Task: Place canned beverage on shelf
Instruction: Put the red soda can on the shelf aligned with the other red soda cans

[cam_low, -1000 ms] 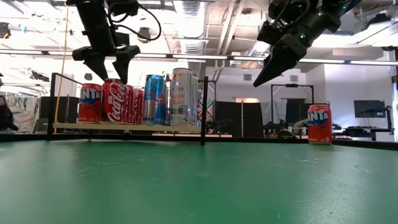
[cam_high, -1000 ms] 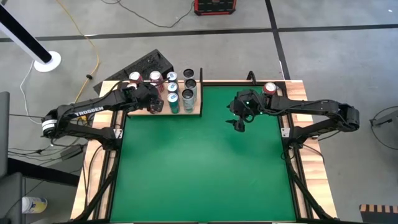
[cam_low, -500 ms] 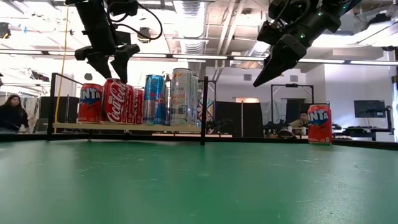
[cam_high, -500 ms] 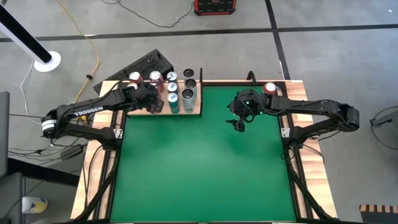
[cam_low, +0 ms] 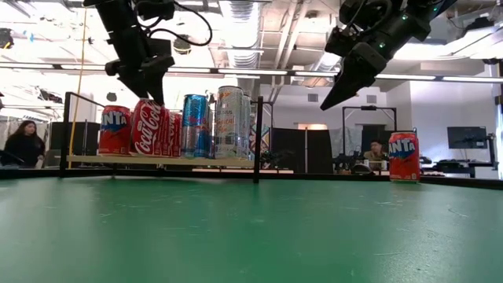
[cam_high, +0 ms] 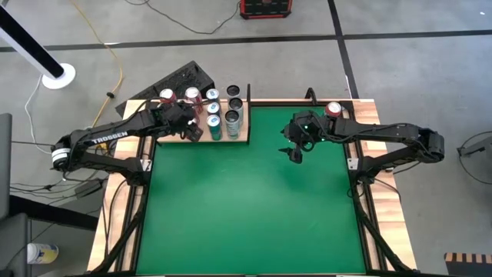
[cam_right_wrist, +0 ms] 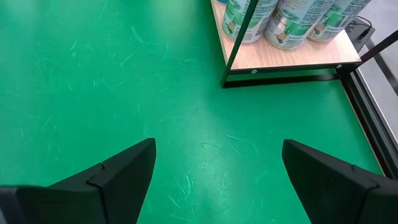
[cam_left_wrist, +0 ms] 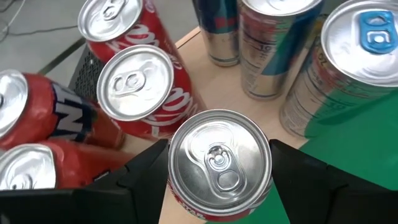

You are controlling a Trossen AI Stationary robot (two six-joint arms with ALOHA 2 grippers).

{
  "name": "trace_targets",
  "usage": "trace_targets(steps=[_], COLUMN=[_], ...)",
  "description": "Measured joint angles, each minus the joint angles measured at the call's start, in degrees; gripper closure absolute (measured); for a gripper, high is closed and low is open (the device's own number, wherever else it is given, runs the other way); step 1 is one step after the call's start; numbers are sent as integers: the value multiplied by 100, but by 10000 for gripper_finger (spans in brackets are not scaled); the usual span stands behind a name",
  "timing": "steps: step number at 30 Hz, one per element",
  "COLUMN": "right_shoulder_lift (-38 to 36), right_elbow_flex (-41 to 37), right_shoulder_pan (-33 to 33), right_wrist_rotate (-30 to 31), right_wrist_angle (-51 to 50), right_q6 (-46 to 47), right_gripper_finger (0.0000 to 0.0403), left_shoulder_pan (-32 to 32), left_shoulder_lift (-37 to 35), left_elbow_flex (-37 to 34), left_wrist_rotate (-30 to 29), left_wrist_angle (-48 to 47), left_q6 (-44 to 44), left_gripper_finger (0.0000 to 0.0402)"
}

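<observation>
A red Coca-Cola can [cam_left_wrist: 217,162] stands at the near edge of the pale-wood shelf [cam_high: 243,139], at the table's far left. Its base rests on the board [cam_low: 157,160]. My left gripper [cam_high: 192,129] hangs over it, its fingers closed in on the can's top [cam_low: 147,106]. More cans stand behind and beside it: Fanta [cam_low: 114,130], a blue can [cam_low: 194,126] and a tall silver one [cam_low: 229,122]. My right gripper [cam_high: 296,154] hovers open above the green tabletop, with nothing between its fingers [cam_right_wrist: 217,174]. My left gripper pinches the Coca-Cola can between its two fingers, at opposite sides just under the top rim [cam_left_wrist: 173,155]. The fingers [cam_left_wrist: 140,186] come from above, slanting down toward the far edge. The can stays roughly upright, with its base on the shelf board.
A lone Fanta can [cam_high: 333,109] stands at the table's far right corner [cam_low: 403,156]. A dark upright post [cam_low: 258,137] marks the shelf's right end. The green felt [cam_high: 246,208] spreads across the middle and near side. People sit in the room behind the table.
My left gripper has stayed over the Coca-Cola can and has rolled about the line it points along. Its fingers have drawn closer together around the can's top. The can still stands on the shelf.
</observation>
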Motion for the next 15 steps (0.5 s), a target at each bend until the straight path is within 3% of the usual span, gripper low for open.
trace_targets(steps=[15], right_shoulder_lift=[0], right_elbow_flex=[0], right_shoulder_pan=[0], right_wrist_rotate=[0], right_wrist_angle=[-46], right_q6=[149], right_gripper_finger=[30], left_shoulder_pan=[219], left_shoulder_lift=[-308], left_elbow_flex=[-7], left_wrist_rotate=[290], left_wrist_angle=[-47], left_q6=[243], left_gripper_finger=[165])
